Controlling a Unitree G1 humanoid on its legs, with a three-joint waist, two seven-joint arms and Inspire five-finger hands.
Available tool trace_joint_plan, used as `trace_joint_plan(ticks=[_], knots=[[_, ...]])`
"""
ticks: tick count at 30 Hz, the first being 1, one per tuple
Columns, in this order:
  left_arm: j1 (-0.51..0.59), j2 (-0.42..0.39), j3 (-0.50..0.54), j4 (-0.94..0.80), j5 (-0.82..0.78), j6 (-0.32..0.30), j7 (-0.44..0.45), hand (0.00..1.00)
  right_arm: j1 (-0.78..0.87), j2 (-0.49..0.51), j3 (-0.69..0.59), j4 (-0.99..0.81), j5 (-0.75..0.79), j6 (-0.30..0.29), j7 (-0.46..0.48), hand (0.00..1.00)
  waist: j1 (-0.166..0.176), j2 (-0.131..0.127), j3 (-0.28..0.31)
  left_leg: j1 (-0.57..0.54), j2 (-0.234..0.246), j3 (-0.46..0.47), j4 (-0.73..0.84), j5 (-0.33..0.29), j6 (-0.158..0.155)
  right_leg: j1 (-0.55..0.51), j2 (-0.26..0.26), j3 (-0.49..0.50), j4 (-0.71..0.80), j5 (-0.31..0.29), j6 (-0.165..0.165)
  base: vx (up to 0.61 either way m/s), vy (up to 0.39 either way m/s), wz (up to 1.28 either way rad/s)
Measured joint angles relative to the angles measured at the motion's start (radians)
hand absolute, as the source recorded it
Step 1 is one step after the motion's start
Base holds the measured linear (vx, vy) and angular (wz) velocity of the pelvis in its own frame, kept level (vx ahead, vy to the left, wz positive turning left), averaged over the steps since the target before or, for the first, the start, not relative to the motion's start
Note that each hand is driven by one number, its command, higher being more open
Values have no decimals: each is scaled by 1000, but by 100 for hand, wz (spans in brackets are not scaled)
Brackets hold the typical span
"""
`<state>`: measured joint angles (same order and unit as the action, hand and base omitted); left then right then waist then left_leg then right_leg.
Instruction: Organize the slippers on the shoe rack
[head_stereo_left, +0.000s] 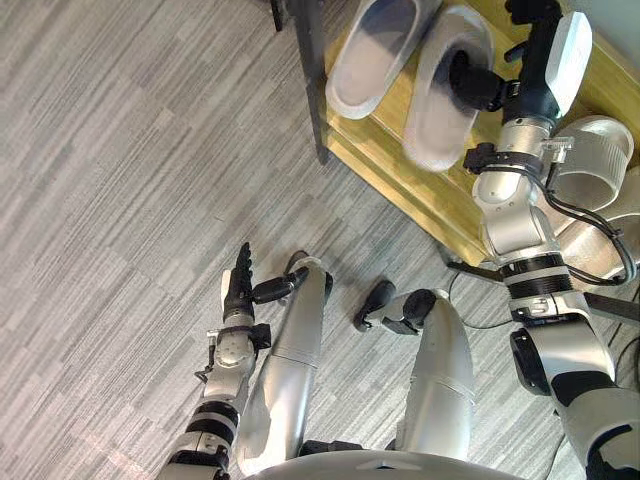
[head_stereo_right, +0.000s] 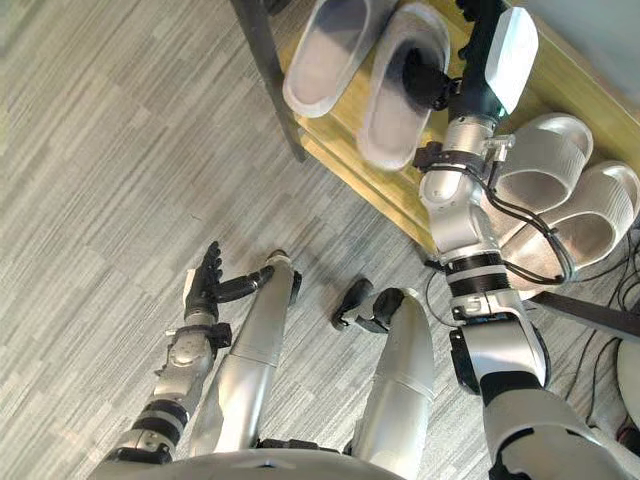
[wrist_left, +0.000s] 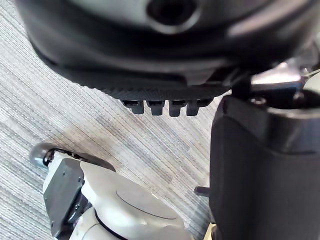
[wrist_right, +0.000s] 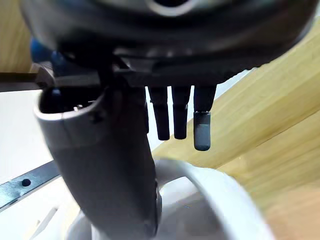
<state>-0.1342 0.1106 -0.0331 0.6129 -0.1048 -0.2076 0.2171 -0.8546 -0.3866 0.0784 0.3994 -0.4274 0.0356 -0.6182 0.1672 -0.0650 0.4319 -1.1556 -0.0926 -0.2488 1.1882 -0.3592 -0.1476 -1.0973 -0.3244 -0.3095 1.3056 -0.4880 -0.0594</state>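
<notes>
Right hand (head_stereo_left: 545, 50) at a slipper (head_stereo_left: 440, 95) on the rack (head_stereo_left: 400, 170); left hand (head_stereo_left: 238, 290) idle.

Eye views: two grey slippers lie side by side on the upper shelf (head_stereo_left: 620, 95). The right hand is at the right-hand one, its thumb (head_stereo_left: 470, 80) in the opening. A second pair (head_stereo_right: 560, 190) lies lower on the rack, right of the arm. The left hand hangs low over the floor (head_stereo_left: 120, 200), holding nothing. Left wrist view: the fingers (wrist_left: 155, 106) are straight, side by side, above the floor. Right wrist view: the fingers (wrist_right: 202, 125) are bent, side by side, over the wooden shelf. The thumb stands apart from them, against the slipper's rim; nothing is clamped.
</notes>
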Motion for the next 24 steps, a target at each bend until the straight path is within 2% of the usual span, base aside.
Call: trace_joint_plan(ticks=[7, 13, 24], knots=[[-2, -1, -2, 0, 10, 17, 3, 100, 38, 43, -21, -49, 117, -2, -19, 100, -3, 4, 2, 18, -4, 5, 3, 1, 2, 24, -7, 1, 1, -3, 4, 16, 11, 2], [-2, 1, 4, 2, 27, 43, 3, 100, 145, 84, -22, -138, 118, -6, -15, 100, -10, 8, 4, 52, 3, 21, 0, -2, 9, 55, -8, 9, 0, -7, 4, 18, 3, -2], [-9, 2, 20, 33, 40, 80, 3, 100, 346, 170, -20, -255, 108, -5, 33, 100, -14, 22, 0, 112, 41, 40, -22, -3, 11, 109, 21, 11, -27, -5, 6, 18, -1, -7]])
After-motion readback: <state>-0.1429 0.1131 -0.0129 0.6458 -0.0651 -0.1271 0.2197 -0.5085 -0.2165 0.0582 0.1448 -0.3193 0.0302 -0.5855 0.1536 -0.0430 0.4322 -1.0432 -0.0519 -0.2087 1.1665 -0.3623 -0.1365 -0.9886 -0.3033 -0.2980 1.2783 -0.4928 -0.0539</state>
